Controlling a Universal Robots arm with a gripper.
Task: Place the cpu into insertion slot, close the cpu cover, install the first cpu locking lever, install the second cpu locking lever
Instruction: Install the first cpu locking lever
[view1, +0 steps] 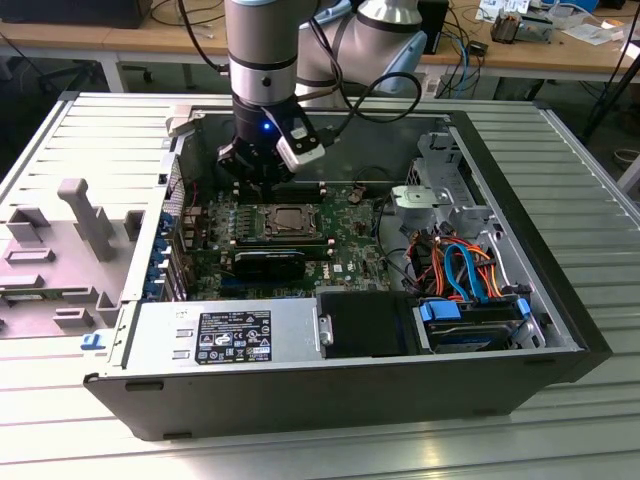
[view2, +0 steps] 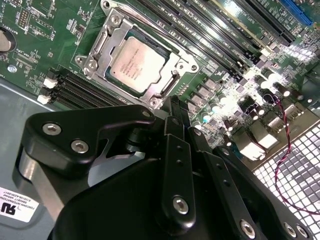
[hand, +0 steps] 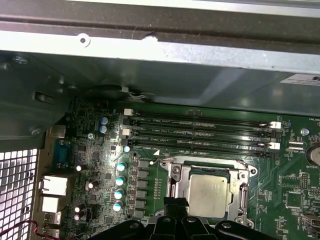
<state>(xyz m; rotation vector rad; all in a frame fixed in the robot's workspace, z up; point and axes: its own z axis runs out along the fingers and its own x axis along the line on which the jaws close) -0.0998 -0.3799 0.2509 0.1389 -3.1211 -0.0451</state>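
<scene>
The cpu (view2: 137, 62) lies flat in the insertion slot (view2: 186, 61) on the green board, its dull silver top facing up. The silver cpu cover (view2: 111, 37) lies down around it, framing the chip in its square window. My gripper (view2: 174, 105) hovers just off one edge of the socket, fingers together with nothing between them. In the first wrist view the gripper's tips (hand: 175, 202) sit right beside the cpu (hand: 210, 194). In the exterior view the gripper (view1: 262, 185) hangs inside the open case, just behind the cpu (view1: 290, 218).
Long black memory slots (hand: 200, 131) run beside the socket. A long black card (view1: 270, 262) sits in front of it. The power supply (view1: 225, 335), drive cage with coloured cables (view1: 460, 270) and case walls (hand: 150, 55) hem in the board. A grey fixture (view1: 90, 215) stands outside, at the exterior view's left.
</scene>
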